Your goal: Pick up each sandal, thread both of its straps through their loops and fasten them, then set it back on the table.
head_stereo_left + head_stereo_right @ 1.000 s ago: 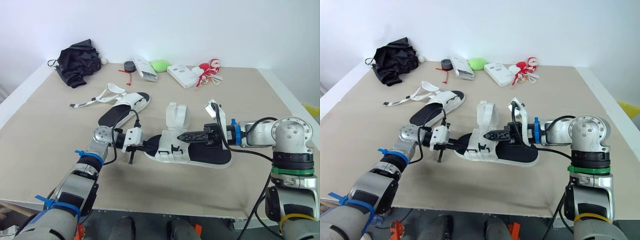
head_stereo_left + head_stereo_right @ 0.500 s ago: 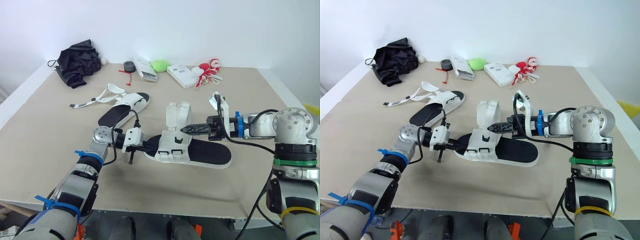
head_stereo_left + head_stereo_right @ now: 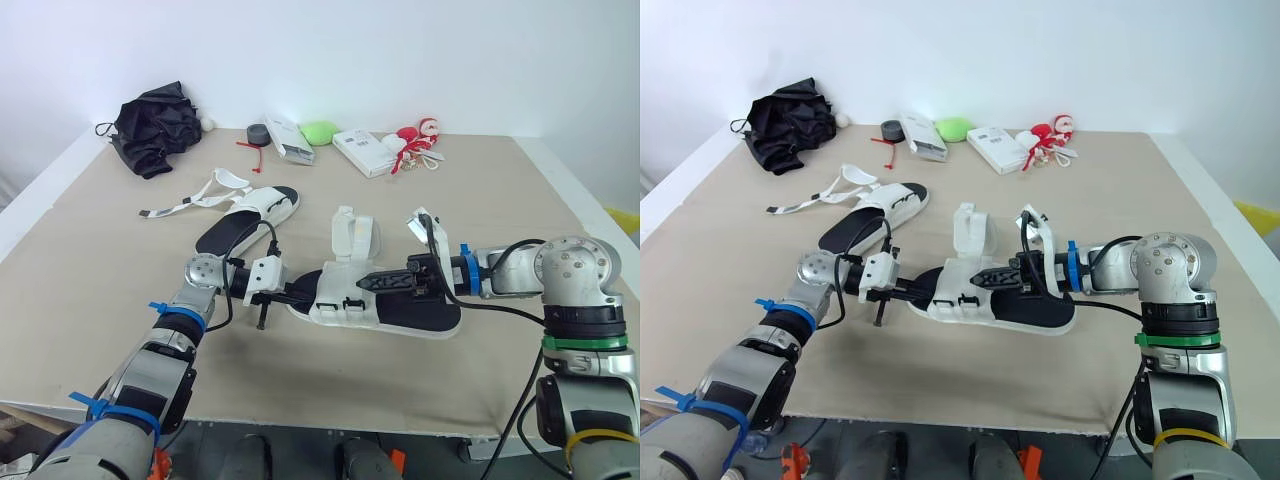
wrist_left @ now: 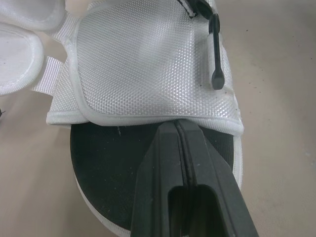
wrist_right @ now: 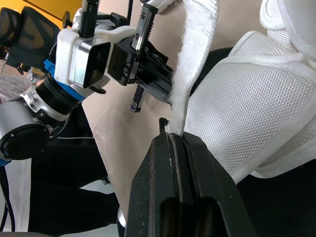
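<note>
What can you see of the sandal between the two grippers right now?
The sandal lies flat on the table, lengthwise across the robot's front. It has a black footbed, a pale sole rim and white mesh flaps with padded edges and black loops. The right gripper, jaws shut, pinches a fuzzy white strap that rises unfastened above the flaps. The left gripper, jaws shut, rests its tip on the footbed at the mesh flap's edge.
</note>
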Tool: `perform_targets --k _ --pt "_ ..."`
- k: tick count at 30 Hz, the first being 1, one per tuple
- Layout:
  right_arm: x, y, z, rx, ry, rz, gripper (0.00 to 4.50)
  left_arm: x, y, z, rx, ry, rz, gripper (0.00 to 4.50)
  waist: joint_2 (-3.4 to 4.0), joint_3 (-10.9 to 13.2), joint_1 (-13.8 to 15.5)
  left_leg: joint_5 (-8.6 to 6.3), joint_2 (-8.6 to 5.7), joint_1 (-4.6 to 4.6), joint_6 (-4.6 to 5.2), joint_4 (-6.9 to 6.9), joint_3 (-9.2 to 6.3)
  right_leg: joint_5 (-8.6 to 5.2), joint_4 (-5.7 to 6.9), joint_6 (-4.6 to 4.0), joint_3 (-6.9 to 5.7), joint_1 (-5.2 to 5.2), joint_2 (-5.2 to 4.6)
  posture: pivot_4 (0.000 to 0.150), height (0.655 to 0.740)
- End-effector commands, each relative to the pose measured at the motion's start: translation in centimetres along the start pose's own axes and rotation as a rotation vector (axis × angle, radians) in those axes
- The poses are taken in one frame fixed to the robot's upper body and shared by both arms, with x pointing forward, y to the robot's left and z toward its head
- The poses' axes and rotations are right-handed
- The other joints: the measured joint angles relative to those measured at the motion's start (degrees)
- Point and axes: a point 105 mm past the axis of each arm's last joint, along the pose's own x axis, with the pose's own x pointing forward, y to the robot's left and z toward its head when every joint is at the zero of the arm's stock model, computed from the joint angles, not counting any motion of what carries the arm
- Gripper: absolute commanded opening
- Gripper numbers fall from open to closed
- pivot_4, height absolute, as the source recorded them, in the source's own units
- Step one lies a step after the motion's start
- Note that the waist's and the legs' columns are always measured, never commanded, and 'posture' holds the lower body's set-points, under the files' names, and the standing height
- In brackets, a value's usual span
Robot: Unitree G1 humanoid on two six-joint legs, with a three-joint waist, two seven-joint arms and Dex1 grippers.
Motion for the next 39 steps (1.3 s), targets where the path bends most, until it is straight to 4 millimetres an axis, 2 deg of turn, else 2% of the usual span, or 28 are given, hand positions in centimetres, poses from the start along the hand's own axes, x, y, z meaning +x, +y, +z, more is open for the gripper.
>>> perform_targets --k 1,6,13,18,28,39 --pt "0.9 -1.8 -0.8 0.028 0.069 -0.11 0.1 0.0 -4.4 -4.4 -0.189 0.133 -0.118 0.0 0.03 -0.1 0.0 0.0 0.0 0.0 0.0 0.0 0.01 0.0 0.0 0.0 0.0 -0.01 0.0 0.15 0.74" --pt "1.6 -4.0 -0.7 0.045 0.094 -0.209 0.1 0.0 -4.3 -4.3 -0.187 0.132 -0.12 0.0 0.01 -0.2 0.0 -0.01 0.02 0.0 0.0 -0.02 0.02 -0.02 -0.03 -0.04 -0.02 -0.18 0.0 0.15 0.74" --pt "1.8 -5.0 -0.8 0.037 0.139 -0.223 0.1 -0.2 -4.5 -4.4 -0.189 0.135 -0.123 0.0 -0.05 -0.3 -0.1 -0.02 0.03 0.02 0.0 -0.01 0.02 -0.02 -0.03 -0.04 0.0 -0.28 0.01 0.15 0.74" --pt "0.7 -2.5 2.1 0.006 0.033 -0.08 0.1 -0.3 -4.5 -4.5 -0.189 0.137 -0.122 0.0 -0.02 -0.2 -0.1 -0.02 0.03 0.02 -0.01 -0.02 0.04 -0.02 -0.03 -0.05 0.01 -0.34 0.01 0.15 0.74" --pt "0.2 -1.1 1.7 0.016 0.025 -0.007 0.1 -0.3 -4.7 -4.6 -0.19 0.141 -0.129 0.0 -0.02 -0.2 -0.1 -0.02 0.03 -0.04 0.0 -0.06 0.09 -0.01 -0.03 -0.05 0.0 -0.4 0.04 0.15 0.74" --pt "-0.5 0.5 3.4 0.009 -0.045 0.05 0.1 -0.3 -4.8 -4.6 -0.194 0.142 -0.135 0.0 -0.01 -0.2 -0.1 -0.03 0.03 -0.04 0.0 -0.06 0.12 -0.01 -0.03 -0.05 0.02 -0.41 0.05 0.15 0.74"
